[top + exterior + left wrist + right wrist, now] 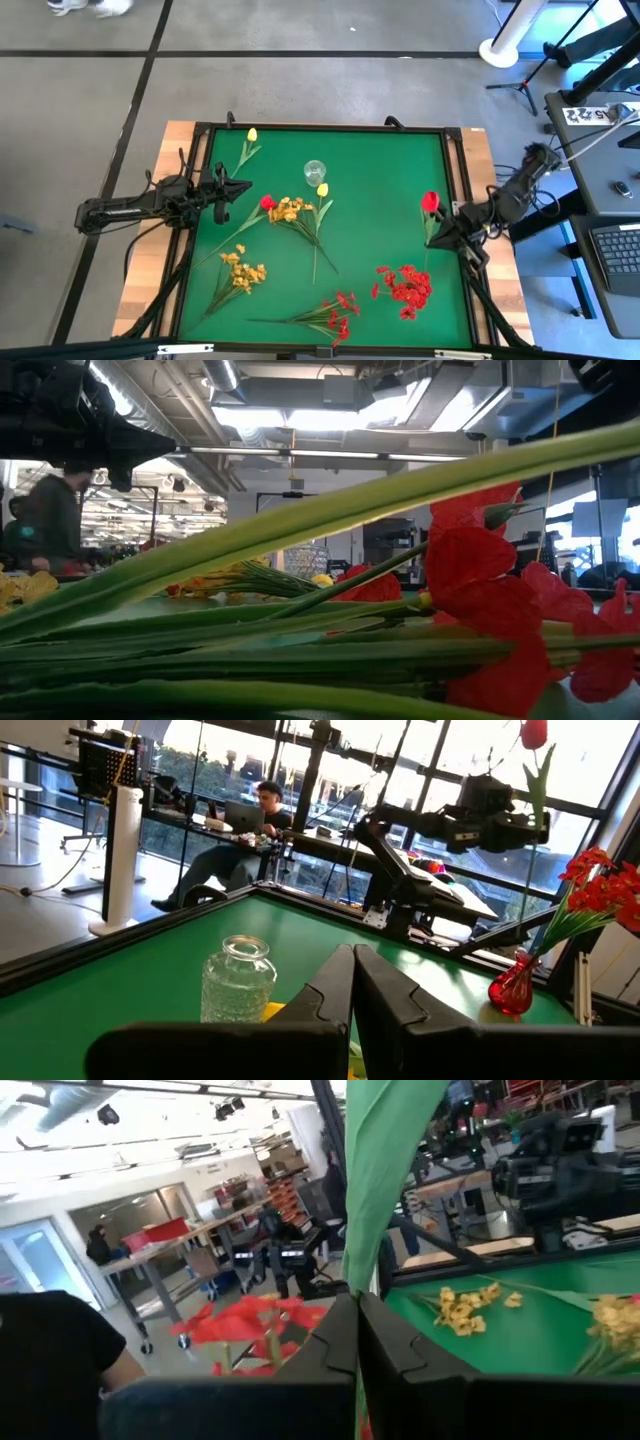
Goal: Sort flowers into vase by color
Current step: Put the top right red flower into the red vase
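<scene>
Green stems (300, 530) lie right against the low camera, with red petals (480, 600) just behind them, so most of the table is blocked from that side.

From above, the right gripper (447, 228) sits near the right edge of the green mat (380, 170), its jaws shut on the stem of a red tulip (430, 201); its own camera shows the tulip's leaf (385, 1170) rising from between the closed fingers. The left gripper (243, 187) waits at the left side, jaws shut and empty. A clear glass vase (315, 171) stands in the middle toward the back of the mat. The other flowers lie flat: a yellow tulip (252, 135) at the back left, a second red tulip (266, 202) beside a yellow spray (291, 209), another yellow tulip (322, 189) close to the vase, a yellow spray (243, 272) front left, a red spray (338, 312) front centre and a red cluster (405, 285) front right.

To do this step well, I would keep the grip firm low on the stem, hold the bloom upright, and bring the stem end squarely over the right vase's mouth before lowering.

Hard to place is a small red vase (513, 988), seen only from the left wrist; overhead I cannot pick it out. How much stem hangs below the right fingers is hidden too.
</scene>
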Controlling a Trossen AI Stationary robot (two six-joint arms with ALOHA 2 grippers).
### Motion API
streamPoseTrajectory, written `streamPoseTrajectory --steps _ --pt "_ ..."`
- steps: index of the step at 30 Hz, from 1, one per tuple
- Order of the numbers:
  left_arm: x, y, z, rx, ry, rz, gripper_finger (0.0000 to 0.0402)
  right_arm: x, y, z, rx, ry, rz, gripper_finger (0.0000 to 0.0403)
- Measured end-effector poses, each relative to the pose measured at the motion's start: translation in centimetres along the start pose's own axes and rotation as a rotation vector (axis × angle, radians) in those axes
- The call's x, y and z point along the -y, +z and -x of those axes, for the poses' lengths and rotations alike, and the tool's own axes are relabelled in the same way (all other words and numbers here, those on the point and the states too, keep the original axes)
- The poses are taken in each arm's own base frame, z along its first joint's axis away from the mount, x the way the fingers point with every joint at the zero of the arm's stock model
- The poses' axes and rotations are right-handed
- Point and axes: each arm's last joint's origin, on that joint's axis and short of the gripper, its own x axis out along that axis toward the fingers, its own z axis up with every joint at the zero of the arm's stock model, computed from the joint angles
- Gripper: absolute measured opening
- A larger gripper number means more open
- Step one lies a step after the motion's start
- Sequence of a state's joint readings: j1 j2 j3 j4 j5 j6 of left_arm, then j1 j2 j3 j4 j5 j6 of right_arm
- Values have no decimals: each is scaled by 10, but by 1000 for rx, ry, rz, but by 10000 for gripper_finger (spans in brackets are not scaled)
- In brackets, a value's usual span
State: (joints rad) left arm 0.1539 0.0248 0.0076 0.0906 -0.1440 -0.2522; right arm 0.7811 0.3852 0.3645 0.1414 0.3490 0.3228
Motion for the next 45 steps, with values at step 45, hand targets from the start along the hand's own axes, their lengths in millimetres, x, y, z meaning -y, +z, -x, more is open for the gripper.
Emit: streamPoseTrajectory --steps 45 --pt "0 0 0 0 0 0 5 -54 -50 -7 -82 -224 81 90"
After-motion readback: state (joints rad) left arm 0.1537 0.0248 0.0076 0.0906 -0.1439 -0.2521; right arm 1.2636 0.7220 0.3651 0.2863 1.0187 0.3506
